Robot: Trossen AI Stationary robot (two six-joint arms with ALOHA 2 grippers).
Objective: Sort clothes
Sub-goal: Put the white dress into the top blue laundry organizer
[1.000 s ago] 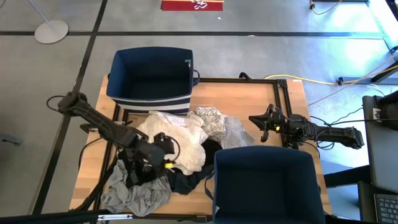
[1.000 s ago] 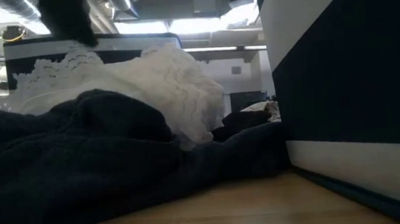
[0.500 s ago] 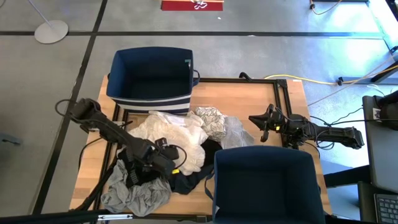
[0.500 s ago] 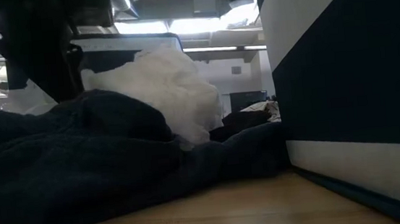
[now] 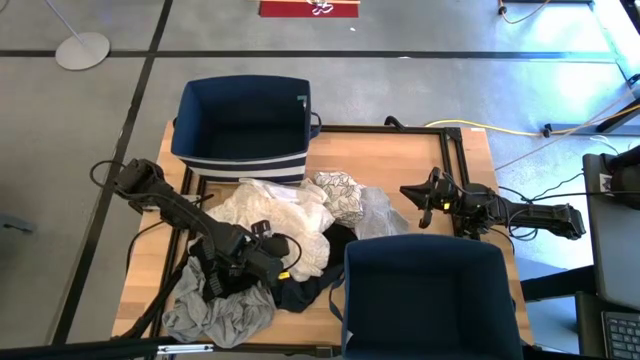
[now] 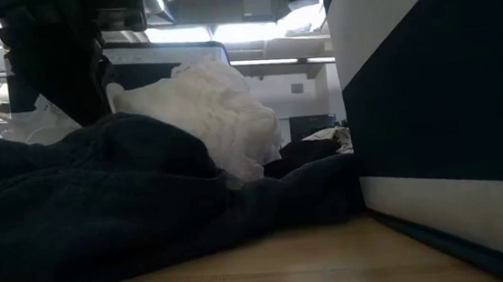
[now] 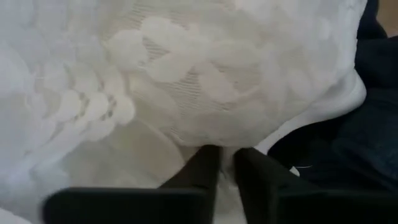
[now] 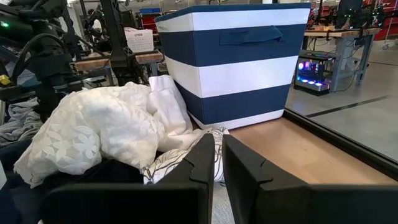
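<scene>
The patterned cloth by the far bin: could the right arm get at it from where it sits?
Probably yes. The right gripper waits shut over bare table, and the patterned cloth lies just ahead of it, uncovered on top, with only a sheer grey garment between them. It would have to open first.

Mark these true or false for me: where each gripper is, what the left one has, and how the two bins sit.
1. The left gripper is pinched on the white lace garment. True.
2. The right gripper holds the patterned garment. False: it is shut on nothing, hanging over the table's right side.
3. Both bins are full of clothes. False: the far bin shows empty; the near bin also looks empty.
4. A grey garment lies at the table's near left. True.
5. The pile lies between the two bins. True.
</scene>
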